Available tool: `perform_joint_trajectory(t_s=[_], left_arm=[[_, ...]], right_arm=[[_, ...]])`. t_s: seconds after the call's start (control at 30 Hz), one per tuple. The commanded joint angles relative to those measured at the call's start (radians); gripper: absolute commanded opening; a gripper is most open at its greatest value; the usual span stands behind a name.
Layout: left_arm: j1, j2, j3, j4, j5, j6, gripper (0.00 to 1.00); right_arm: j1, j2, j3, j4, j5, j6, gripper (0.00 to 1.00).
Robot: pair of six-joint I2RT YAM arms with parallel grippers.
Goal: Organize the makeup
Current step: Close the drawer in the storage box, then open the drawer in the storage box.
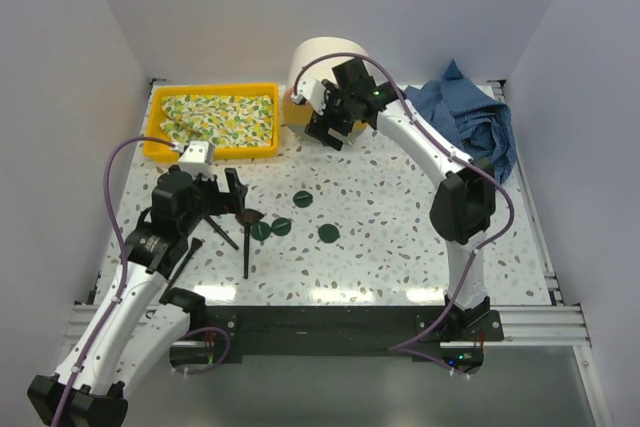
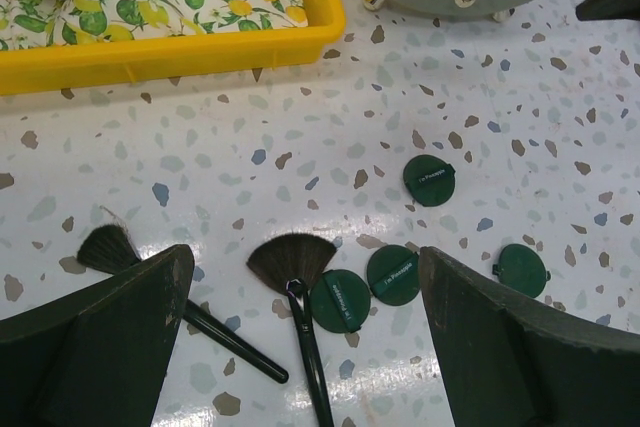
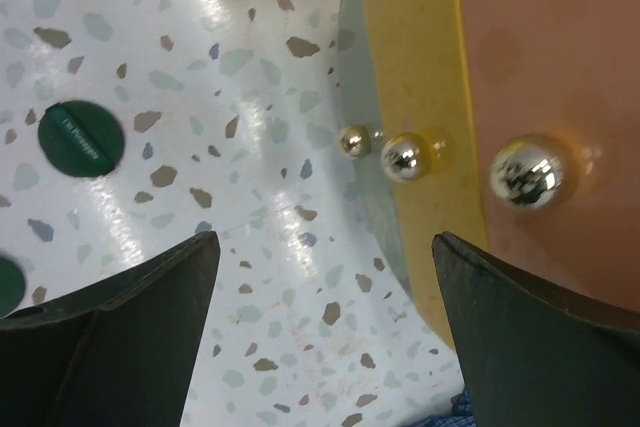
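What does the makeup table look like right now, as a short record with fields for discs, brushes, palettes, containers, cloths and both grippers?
discs: four green discs loose on the table
brushes: fan brush and round-headed brush lying below the left gripper
palettes: none in view
tray: yellow tray, far left, holding leaf-patterned cloth
storage: round drawer box, far centre
cloth: blue cloth, far right
left gripper: open, empty
right gripper: open, empty, facing the drawer box's knobs
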Motion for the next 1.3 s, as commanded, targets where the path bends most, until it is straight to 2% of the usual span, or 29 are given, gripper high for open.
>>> perform_joint_trajectory(t_s=[0.0, 0.23, 0.47, 0.6, 0.93, 1.27], left_arm=[[0.004, 0.010, 0.001, 0.042, 0.012, -0.007, 1.00], [0.005, 0.041, 0.004, 0.043, 0.024, -0.003, 1.00], [0.005, 0.067, 0.011, 0.046, 0.035, -0.006, 1.00], [0.005, 0.088, 0.007, 0.074, 0.094, -0.038, 1.00], [0.005, 0.183, -0.010, 0.207, 0.242, -0.145, 1.00], [0.004, 0.309, -0.025, 0.382, 0.384, -0.245, 1.00]], right_arm=[[-0.005, -0.178, -0.111, 0.051, -0.087, 0.026, 0.91], [-0.005, -0.387, -0.396, 0.149, -0.159, 0.052, 0.92], [-0.017, -0.569, -0.593, 0.222, -0.199, 0.085, 0.93], [-0.054, -0.655, -0.683, 0.269, -0.234, 0.124, 0.95], [-0.192, -0.766, -0.889, 0.406, -0.392, 0.257, 0.96], [-0.341, -0.827, -1.005, 0.562, -0.546, 0.423, 0.99]])
